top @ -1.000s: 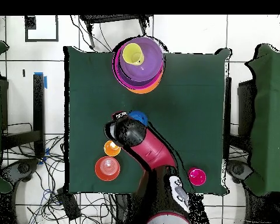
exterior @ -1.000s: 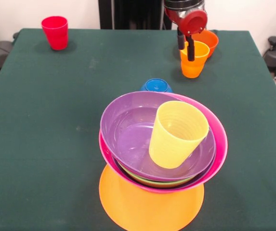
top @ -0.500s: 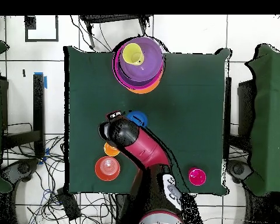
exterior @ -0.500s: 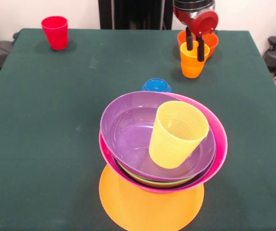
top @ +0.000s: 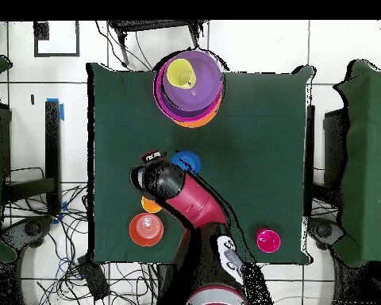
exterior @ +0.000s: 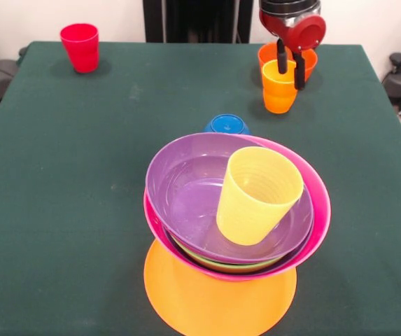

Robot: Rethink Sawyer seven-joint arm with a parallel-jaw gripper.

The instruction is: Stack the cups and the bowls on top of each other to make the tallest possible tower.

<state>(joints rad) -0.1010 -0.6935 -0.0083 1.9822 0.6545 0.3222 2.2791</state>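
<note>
My gripper [exterior: 291,64] is open at the far right of the front view. Its fingers [exterior: 299,70] hover above and in front of the orange-yellow cup [exterior: 277,89], which stands upright just in front of the small red-orange bowl [exterior: 306,57]. The tower [exterior: 231,231] stands near the front: the orange bowl [exterior: 214,301] at the base, the pink bowl, a lime green bowl's edge [exterior: 217,264], then a purple bowl [exterior: 183,189] holding the tilted yellow cup [exterior: 257,196]. The small blue bowl [exterior: 226,124] lies upside down behind the tower. The red cup [exterior: 80,47] stands far left.
In the overhead view the arm [top: 190,206] covers part of the orange-yellow cup [top: 149,206]. The red-orange bowl [top: 146,229], the blue bowl [top: 187,161], the red cup [top: 267,240] and the tower [top: 190,79] all show there. The green table [exterior: 60,175] is open on its left half.
My gripper has moved right in the front view, from the orange-yellow cup's left side across to its right side. The cup has not moved. The tower has not moved.
</note>
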